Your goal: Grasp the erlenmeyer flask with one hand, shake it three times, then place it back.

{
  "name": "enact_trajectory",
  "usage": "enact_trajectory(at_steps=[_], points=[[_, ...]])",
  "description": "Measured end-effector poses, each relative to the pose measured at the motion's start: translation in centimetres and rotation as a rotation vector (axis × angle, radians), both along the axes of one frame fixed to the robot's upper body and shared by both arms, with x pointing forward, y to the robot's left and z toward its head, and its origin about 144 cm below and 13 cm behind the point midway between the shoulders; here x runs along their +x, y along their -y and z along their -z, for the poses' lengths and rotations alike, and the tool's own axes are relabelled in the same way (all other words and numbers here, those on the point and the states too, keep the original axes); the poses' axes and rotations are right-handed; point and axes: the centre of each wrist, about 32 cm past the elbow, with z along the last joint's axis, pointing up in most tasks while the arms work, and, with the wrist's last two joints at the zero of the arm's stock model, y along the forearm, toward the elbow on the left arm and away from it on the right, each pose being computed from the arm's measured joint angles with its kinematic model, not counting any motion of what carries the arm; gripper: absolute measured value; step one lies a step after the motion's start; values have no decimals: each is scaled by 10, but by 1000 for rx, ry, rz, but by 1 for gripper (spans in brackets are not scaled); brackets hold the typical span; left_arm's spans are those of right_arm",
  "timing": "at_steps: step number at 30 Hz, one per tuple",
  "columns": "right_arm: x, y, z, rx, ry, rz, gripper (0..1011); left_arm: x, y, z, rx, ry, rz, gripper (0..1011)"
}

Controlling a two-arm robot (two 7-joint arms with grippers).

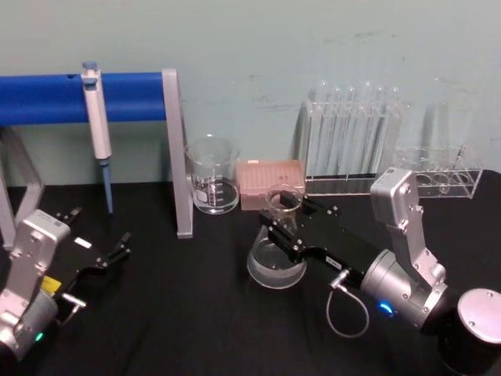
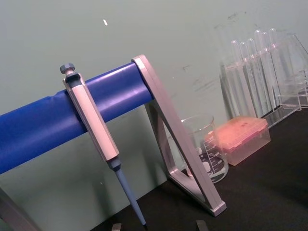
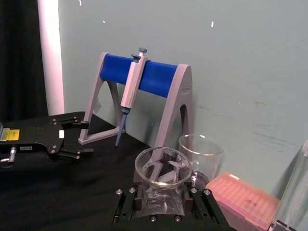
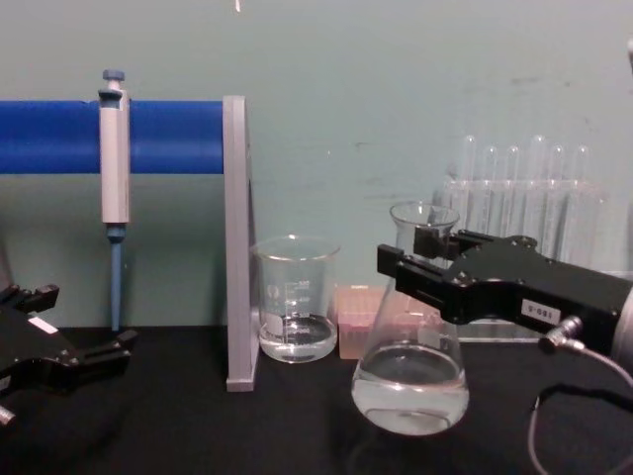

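The right claw (image 1: 288, 210) is clamped on the narrow neck of the erlenmeyer flask (image 1: 275, 265). It reaches in level from the surface's right edge, and its two flat black jaws pinch the glass just under the flared rim. The flask is upright, long axis vertical, around the middle of the black surface (image 1: 196, 321), forward of the beaker (image 1: 212, 176) and the pink tip box (image 1: 270, 182) at the back edge. Its wide conical base holds a shallow pool of clear liquid. Against the dark top I cannot tell whether that base rests on the surface or hangs just off it. Smooth thin glass in hard jaws looks slippery, so the shake probably wants a firm hold. The left claw (image 1: 106, 252) sits parked, fingers apart, near the left edge, well apart from the flask.
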Motion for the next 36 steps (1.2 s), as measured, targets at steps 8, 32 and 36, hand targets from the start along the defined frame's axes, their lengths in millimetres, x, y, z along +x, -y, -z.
enact_trajectory(at_steps=[8, 32, 36], points=[[6, 0, 0, -4, -1, 0, 450, 0, 0, 0, 0, 0, 0, 1001], [35, -8, 13, -24, -19, -21, 451, 0, 0, 0, 0, 0, 0, 1001], [37, -9, 15, -26, -21, -26, 450, 0, 0, 0, 0, 0, 0, 1001]])
